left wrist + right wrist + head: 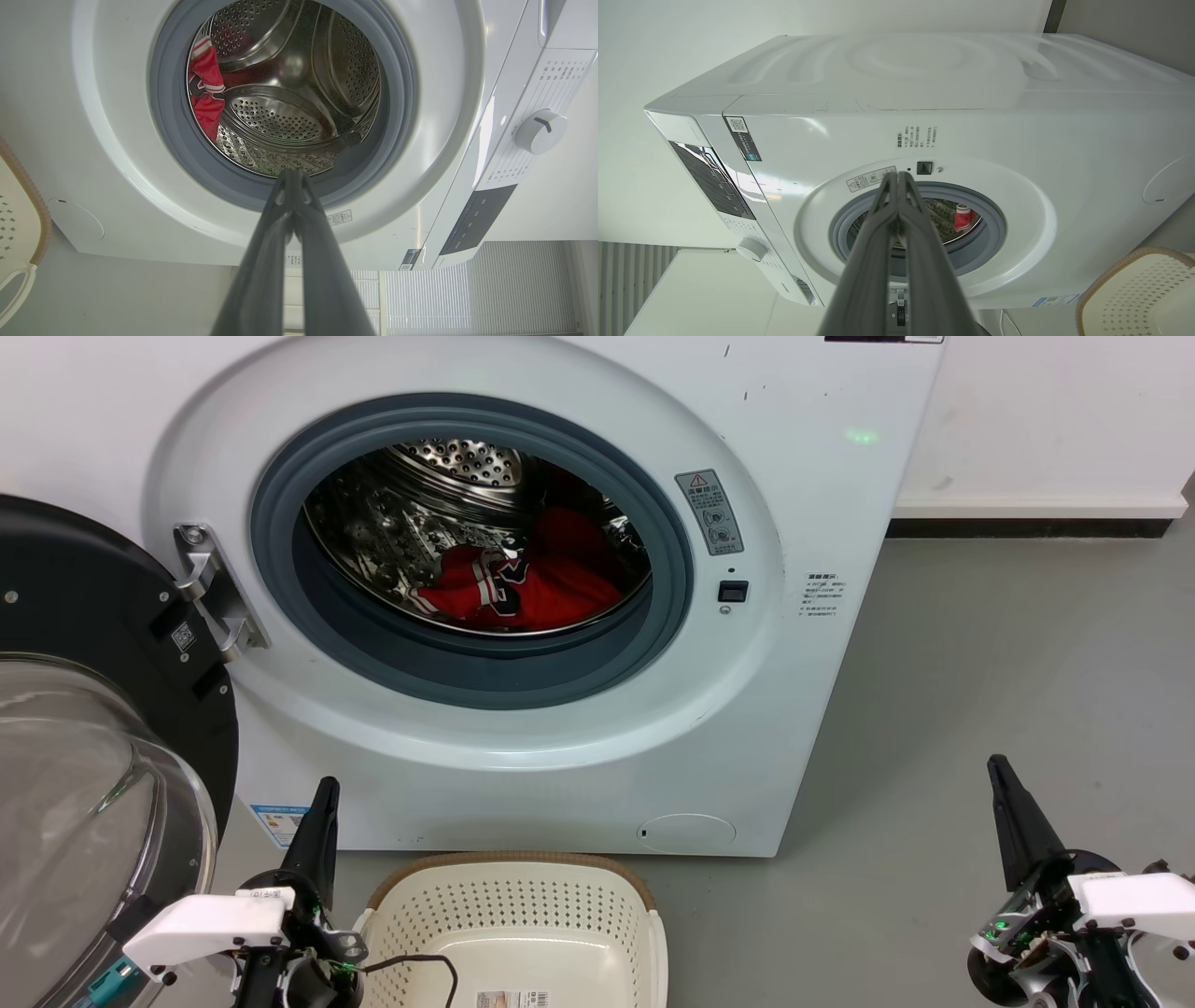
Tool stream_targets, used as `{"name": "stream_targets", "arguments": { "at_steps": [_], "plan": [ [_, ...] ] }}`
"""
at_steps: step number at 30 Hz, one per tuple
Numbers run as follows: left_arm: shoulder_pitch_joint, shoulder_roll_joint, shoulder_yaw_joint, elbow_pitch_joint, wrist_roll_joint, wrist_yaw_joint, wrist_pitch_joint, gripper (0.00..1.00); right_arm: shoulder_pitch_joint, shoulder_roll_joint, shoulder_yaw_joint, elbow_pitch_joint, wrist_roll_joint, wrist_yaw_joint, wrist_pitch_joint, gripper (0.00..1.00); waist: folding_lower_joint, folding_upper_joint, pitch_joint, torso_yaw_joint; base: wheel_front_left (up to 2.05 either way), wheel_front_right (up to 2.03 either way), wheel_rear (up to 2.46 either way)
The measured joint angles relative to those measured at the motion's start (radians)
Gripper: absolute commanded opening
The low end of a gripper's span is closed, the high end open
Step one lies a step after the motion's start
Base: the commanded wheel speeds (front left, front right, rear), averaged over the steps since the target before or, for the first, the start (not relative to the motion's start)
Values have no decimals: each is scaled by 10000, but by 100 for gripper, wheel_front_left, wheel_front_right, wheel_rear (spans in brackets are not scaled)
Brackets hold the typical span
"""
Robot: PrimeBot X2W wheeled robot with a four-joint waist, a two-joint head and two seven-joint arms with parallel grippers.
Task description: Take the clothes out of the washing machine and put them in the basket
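Head view: bright red striped fabric clothes (pixel 546 583) were logged inside the large white front-loading washing machine (pixel 822 476); cream perforated plastic basket (pixel 523 910) was set before it. Left claw (pixel 325 795) and right claw (pixel 999 773) were noted clenched, empty. First retrieval judged pending; an opened claw reached into the drum (pixel 448 462) would be required.

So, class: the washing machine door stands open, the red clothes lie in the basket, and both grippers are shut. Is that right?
No. The clothes lie in the washing machine, not the basket; the head view shows it. The door is open, and the left gripper and right gripper are shut.
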Motion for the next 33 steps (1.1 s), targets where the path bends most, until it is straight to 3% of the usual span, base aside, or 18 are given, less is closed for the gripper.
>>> {"name": "stream_targets", "arguments": {
  "at_steps": [32,33],
  "plan": [
    [0,0,0,0,0,0,0,0,0,0,0,0,0,0,-2,0,0,0,0,0,0,0,0],
    [28,-4,-12,69,2,2,-2,100,35,2,2,59,4,0,0,100,0,0,0,0,0,0,0]
  ]
}}
